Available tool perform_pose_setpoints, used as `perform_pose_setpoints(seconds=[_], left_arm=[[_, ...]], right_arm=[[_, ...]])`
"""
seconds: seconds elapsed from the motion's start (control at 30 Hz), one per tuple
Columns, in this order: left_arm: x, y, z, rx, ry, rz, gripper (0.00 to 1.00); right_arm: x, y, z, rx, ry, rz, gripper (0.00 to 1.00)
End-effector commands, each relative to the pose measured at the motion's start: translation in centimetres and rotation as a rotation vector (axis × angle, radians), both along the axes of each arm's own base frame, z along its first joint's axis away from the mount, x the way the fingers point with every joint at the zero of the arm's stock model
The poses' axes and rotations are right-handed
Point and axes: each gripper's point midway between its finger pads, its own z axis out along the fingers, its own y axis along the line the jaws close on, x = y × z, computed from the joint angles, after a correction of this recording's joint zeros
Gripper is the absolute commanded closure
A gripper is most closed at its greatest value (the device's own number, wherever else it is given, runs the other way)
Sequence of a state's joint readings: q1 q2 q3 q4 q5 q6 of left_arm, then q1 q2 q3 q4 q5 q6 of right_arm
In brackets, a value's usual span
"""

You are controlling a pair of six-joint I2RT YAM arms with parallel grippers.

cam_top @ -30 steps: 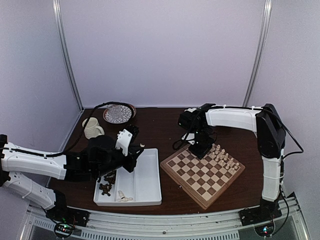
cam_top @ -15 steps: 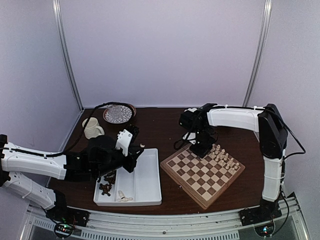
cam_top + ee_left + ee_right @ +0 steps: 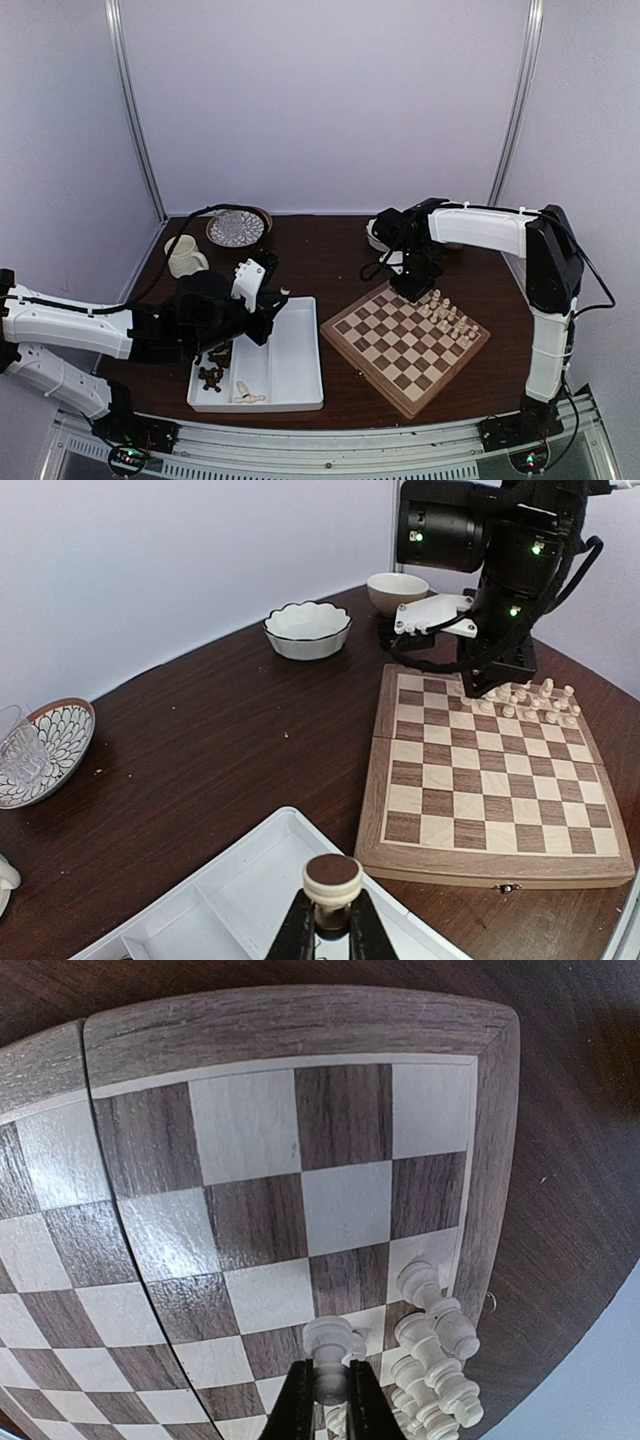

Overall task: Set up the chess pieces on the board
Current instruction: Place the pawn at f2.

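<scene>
1. Left arm lies low and extended. The left gripper (image 3: pixel 332 912) pinches a cream piece (image 3: pixel 332 880) with a dark disc end above the white tray (image 3: pixel 295 365).
2. Right arm reaches over the far corner of the board (image 3: pixel 400 350). The right gripper (image 3: pixel 330 1385) is clamped on a cream piece (image 3: pixel 330 1343).
3. Tray's left side holds dark pieces (image 3: pixel 211 376) and a pale one (image 3: pixel 247 396).
4. Cream chessmen (image 3: pixel 450 318) stand clustered along the board's right edge.

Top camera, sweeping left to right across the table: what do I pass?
Cream mug → patterned plate → chessboard → right arm's upright link. White tray skipped: it overlaps mug and plate sideways.
</scene>
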State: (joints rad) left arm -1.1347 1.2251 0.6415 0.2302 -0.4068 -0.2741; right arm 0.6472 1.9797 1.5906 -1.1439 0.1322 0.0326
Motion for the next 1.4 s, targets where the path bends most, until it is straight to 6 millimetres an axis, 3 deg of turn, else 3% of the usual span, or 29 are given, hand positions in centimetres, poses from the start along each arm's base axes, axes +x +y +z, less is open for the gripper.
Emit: perform_pose_setpoints(seconds=[0.0, 1.27, 1.37], left_arm=[[0.2, -0.3, 1.4, -0.030, -0.023, -0.007, 0.92], [0.0, -0.6, 1.3, -0.029, -0.014, -0.019, 0.92], [0.1, -0.6, 1.3, -0.029, -0.014, -0.019, 0.92]], right_arm=[[1.0, -0.5, 0.6, -0.001, -0.050, -0.031, 0.94], [1.8, -1.1, -1.3, -0.047, -0.023, -0.043, 0.92], [1.8, -1.0, -1.4, -0.048, -0.020, -0.042, 0.88]])
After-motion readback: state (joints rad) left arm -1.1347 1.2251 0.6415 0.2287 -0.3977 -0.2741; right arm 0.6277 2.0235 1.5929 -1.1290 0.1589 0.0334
